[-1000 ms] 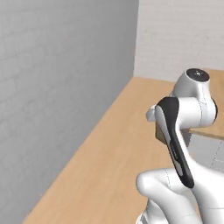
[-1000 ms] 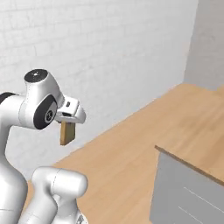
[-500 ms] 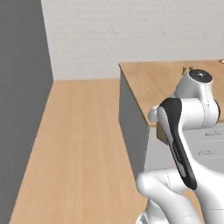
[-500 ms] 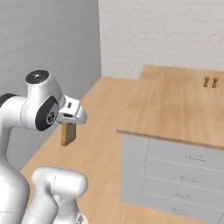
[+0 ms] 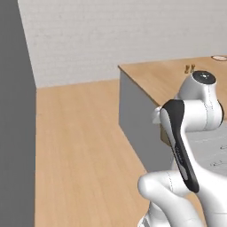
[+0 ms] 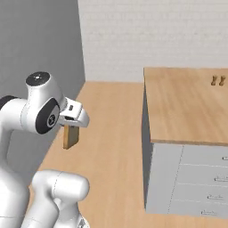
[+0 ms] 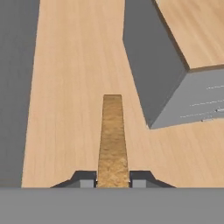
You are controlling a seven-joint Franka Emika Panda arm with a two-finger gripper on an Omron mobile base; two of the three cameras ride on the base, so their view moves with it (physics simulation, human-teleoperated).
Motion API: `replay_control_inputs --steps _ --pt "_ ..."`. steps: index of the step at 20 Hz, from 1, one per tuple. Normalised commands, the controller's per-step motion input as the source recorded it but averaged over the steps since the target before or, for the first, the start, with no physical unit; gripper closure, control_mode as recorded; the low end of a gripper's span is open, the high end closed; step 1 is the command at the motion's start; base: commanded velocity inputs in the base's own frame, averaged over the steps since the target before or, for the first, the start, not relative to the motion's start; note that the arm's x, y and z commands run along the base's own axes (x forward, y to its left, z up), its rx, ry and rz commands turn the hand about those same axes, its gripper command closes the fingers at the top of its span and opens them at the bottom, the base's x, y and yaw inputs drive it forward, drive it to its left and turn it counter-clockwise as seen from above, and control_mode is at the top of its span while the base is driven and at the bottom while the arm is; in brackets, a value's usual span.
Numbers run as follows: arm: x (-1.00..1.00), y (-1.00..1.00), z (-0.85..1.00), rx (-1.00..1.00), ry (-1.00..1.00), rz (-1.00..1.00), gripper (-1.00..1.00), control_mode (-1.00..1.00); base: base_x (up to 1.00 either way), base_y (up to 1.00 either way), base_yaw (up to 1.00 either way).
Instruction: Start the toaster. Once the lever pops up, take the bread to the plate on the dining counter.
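In the left base view, the large light-wood dining counter (image 5: 173,77) is sitting at the upper right, with the small red-rimmed round plate (image 5: 219,57) at its far edge.

In the right base view, the gripper (image 6: 71,129) is carrying the small tan, dark-crusted bread slice (image 6: 70,136) at centre left, well apart from the counter.

In the hand view, the fingers (image 7: 86,178) are clamping the slice at lower centre. Judging by this, toasting is done; delivery remains.
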Motion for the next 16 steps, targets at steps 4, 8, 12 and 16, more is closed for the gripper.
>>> replay_control_inputs --steps 4,8,12,16 --pt "0.0 0.0 0.0 0.0 0.0 0.0 1.0 1.0 0.92 0.75 -0.07" --pt "0.0 0.0 0.0 0.0 0.0 0.0 1.0 1.0 1.0 0.46 0.01" --pt "0.0 0.0 0.0 0.0 0.0 0.0 1.0 1.0 1.0 0.67 0.0" --pt "0.0 0.0 0.0 0.0 0.0 0.0 1.0 1.0 1.0 0.57 0.0"
